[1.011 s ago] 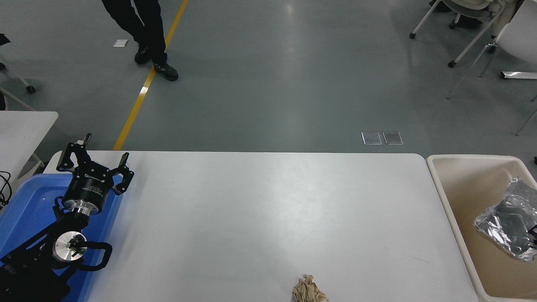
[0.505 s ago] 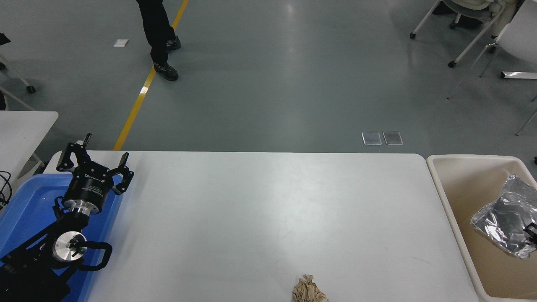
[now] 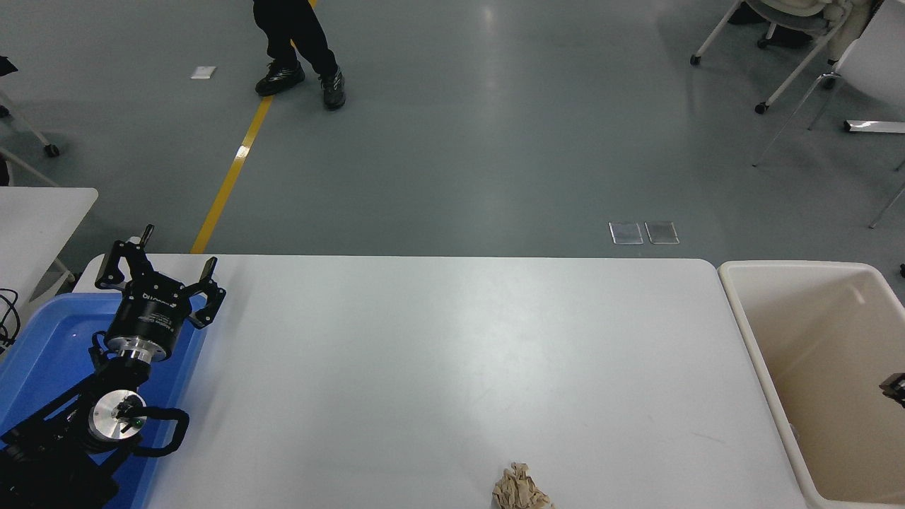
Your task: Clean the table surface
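Note:
The white table surface (image 3: 438,353) fills the middle of the head view. A crumpled beige paper wad (image 3: 520,489) lies at its near edge, a little right of centre. My left gripper (image 3: 157,272) is parked at the table's far left corner, open and empty, its arm lying over a blue tray. Of my right gripper (image 3: 893,387) only a small black tip shows at the right edge, above the inside of the beige bin. Nothing is visible in it.
A blue tray (image 3: 42,353) sits under the left arm at the left edge. A beige plastic bin (image 3: 742,311) stands against the table's right end. A person's legs (image 3: 297,42) are on the floor beyond, and chairs (image 3: 799,42) stand at the far right.
The crumpled silver foil bag seen at the right edge over the bin is gone from view. The right gripper tip has pulled slightly to the left. The person walked to the right.

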Controlling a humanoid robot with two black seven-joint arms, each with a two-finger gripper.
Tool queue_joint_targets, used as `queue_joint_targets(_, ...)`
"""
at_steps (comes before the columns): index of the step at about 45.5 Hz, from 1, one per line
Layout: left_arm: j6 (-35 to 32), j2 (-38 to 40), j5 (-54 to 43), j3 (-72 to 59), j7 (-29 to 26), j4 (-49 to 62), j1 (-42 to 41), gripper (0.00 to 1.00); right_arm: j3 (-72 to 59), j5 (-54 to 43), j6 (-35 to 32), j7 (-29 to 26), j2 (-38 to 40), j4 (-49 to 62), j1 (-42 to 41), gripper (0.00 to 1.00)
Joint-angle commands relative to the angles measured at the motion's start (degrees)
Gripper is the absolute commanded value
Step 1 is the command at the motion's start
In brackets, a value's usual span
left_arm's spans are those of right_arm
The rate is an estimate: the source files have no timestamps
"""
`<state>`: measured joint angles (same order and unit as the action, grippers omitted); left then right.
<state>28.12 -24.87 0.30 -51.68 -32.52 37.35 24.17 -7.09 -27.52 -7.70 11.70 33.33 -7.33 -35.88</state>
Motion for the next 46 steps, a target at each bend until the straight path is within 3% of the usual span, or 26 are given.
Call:
queue_joint_targets(1, 0.00, 0.00, -0.03, 0.00, 0.00, 0.00, 0.00, 0.99, 9.28, 0.01, 0.41, -0.01, 2.79, -3.83, -1.39, 0.97)
queue_joint_targets(14, 0.00, 0.00, -0.03, 0.00, 0.00, 0.00, 0.00, 0.99, 13.93, 0.97, 0.32, -0.10, 10.79, -10.95, -6.57, 0.98)
queue_joint_targets(25, 0.00, 0.00, 0.05, 0.00, 0.00, 0.00, 0.00, 0.99, 26.78, 15.29, -0.82, -0.19, 11.58, -11.74, -5.96, 0.98)
queue_joint_targets(46, 0.00, 0.00, -0.03, 0.00, 0.00, 0.00, 0.00, 0.99, 38.64, 29.01, -0.03, -0.63, 15.18, -22.72, -6.84, 0.98)
